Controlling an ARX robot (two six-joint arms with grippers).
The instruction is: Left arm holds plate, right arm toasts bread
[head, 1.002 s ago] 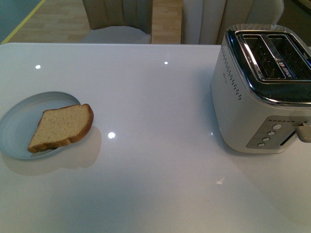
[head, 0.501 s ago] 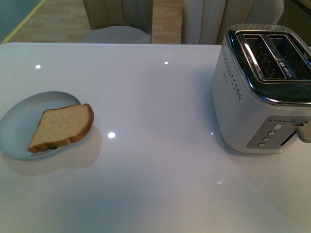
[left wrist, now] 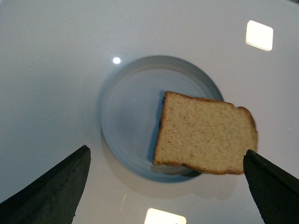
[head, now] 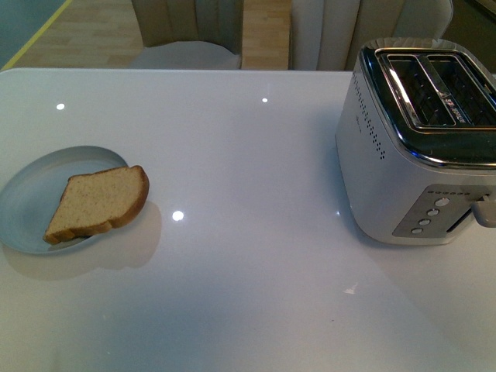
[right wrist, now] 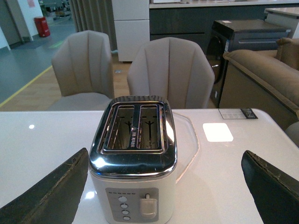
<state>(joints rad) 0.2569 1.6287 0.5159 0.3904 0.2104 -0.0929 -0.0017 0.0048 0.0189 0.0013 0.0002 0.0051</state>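
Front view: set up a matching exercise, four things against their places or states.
Things:
1 bread
2 plate
3 toaster
4 chair

Places or states:
A slots empty, on the right of the table
B beyond the table's far edge
C overhanging a rim
D pale blue, on the left

Pairs: 1-C, 2-D, 3-A, 4-B

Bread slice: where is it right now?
In the front view the bread lies on the plate at the left of the table, one end overhanging the rim toward the toaster far to its right.
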